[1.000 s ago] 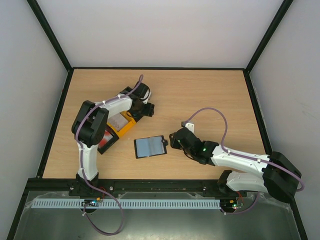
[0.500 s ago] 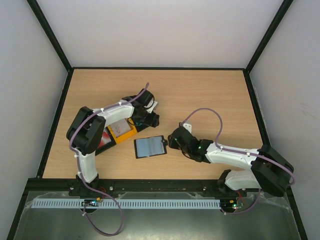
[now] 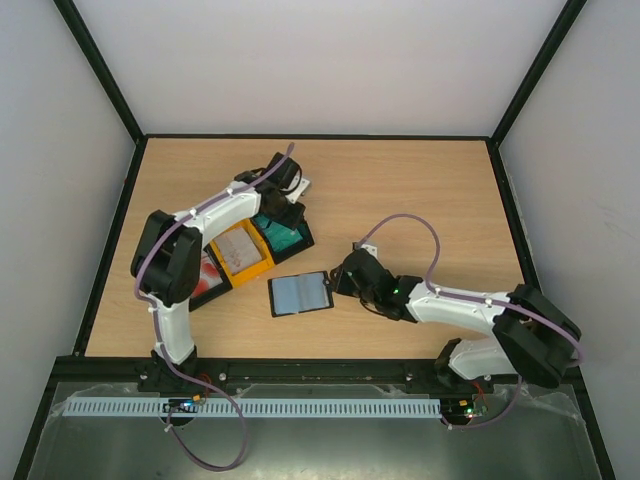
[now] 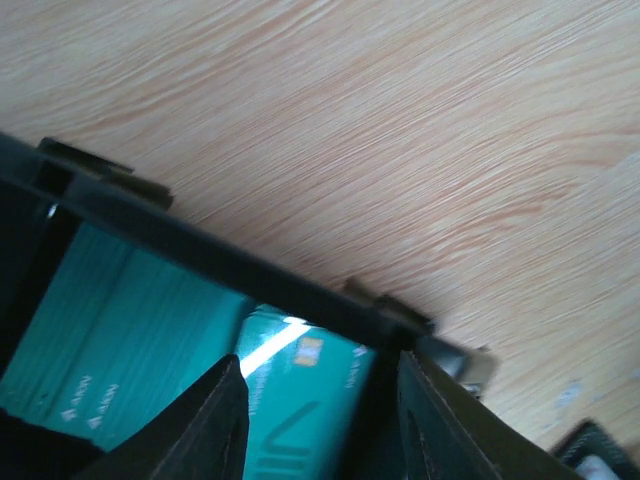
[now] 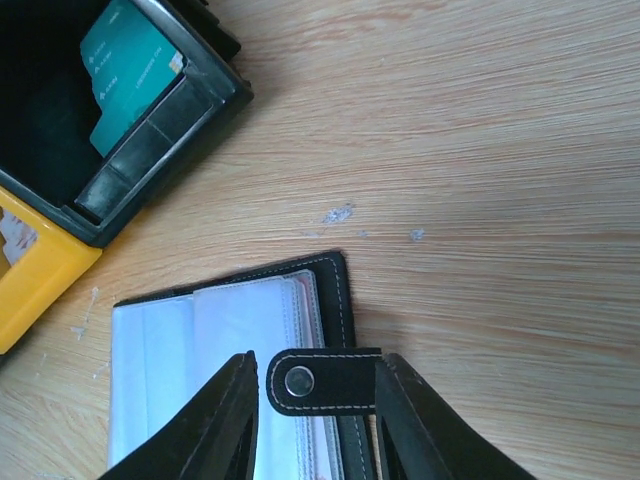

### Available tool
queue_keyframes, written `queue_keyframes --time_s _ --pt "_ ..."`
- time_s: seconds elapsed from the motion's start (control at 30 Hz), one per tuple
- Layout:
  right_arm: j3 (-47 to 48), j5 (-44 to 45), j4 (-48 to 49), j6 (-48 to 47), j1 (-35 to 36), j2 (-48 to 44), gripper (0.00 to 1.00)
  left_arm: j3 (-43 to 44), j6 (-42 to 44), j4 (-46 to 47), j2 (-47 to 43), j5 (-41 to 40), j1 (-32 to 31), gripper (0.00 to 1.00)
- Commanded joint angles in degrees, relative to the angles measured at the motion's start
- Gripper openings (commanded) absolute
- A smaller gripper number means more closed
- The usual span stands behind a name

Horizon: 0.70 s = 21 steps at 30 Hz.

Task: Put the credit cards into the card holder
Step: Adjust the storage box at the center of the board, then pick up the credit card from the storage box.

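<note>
Progress: barely begun. Small black fold-open card holder (image 3: 300, 293) lies open on light wooden table (image 3: 420, 190), mid-near, and its clear sleeves show no card as far as I can see. Left gripper (image 4: 320, 365) is above far black plastic tray (image 4: 250, 285), jaws partway apart w/ a teal credit card (image 4: 300, 415) below them; it's not pinched. Right gripper (image 5: 315, 360), approx. half open, brackets holder's snap strap (image 5: 340, 382); grip unclear. Whitish card (image 3: 238, 245) and red-and-white card (image 3: 207, 270) sit in trays further left. All cards left to do.
</note>
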Motion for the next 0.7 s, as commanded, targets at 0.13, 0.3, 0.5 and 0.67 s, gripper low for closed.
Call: queue_keyframes --time_s 0.13,0.3,0.5,0.67 --pt "6.2 -3.2 0.7 -2.9 -0.2 6.9 0.31 3.9 11.1 -9.2 5.9 -2.0 1.7 0.37" --pt "8.3 -3.5 1.5 -2.3 -0.2 10.6 0.31 4.2 13.9 -10.2 7.7 -0.4 2.7 0.45" --pt "9.1 -2.8 3.7 0.1 -0.2 13.5 0.31 4.3 15.1 -9.0 8.7 1.2 3.6 0.58" --pt "9.4 -2.7 4.4 0.9 -0.2 14.9 0.31 4.1 15.6 -8.3 9.7 3.5 4.4 0.64"
